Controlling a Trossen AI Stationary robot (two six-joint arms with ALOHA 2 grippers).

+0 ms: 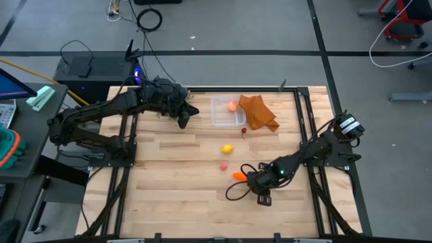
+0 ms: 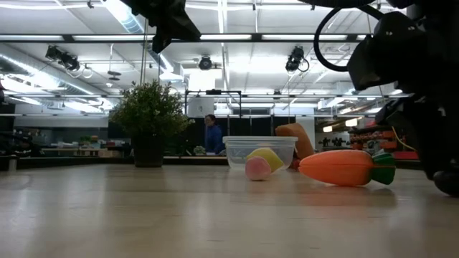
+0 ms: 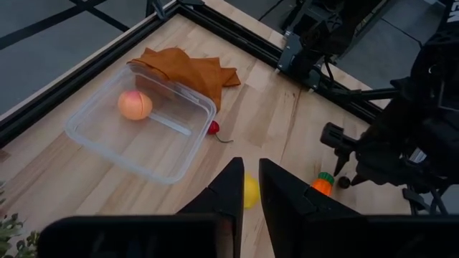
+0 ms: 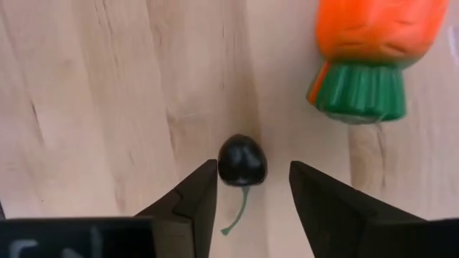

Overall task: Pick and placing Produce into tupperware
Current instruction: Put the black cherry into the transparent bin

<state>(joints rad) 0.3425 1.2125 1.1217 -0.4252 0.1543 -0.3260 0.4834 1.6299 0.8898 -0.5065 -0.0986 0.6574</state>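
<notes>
A tiny dark berry [image 4: 242, 160] with a green stem lies on the wooden table between the open fingers of my right gripper [image 4: 253, 179], which points steeply down near the table's front right [image 1: 262, 194]. Just beside it the orange carrot [image 4: 373, 36] lies on its side. A yellow lemon [image 1: 227, 149] and a pink fruit [image 1: 223, 166] rest mid-table. The clear tupperware [image 1: 224, 113] holds one pink-orange fruit [image 3: 135, 104]; a red cherry [image 3: 213, 128] lies by its wall. My left gripper [image 3: 251, 172] hangs raised beside the tupperware, its fingers nearly together around nothing. My right gripper comes at the berry from above, one finger on each side of it. One fingertip [image 4: 204, 188] stands right at the berry's side; whether it touches, I cannot tell. The berry rests on the table.
An orange cloth [image 1: 258, 113] lies against the tupperware's right side. A bushy green plant [image 2: 148, 115] stands at the far left of the table. Black frame rails [image 1: 302, 115] border the board. A black cable [image 1: 237, 187] loops beside my right gripper.
</notes>
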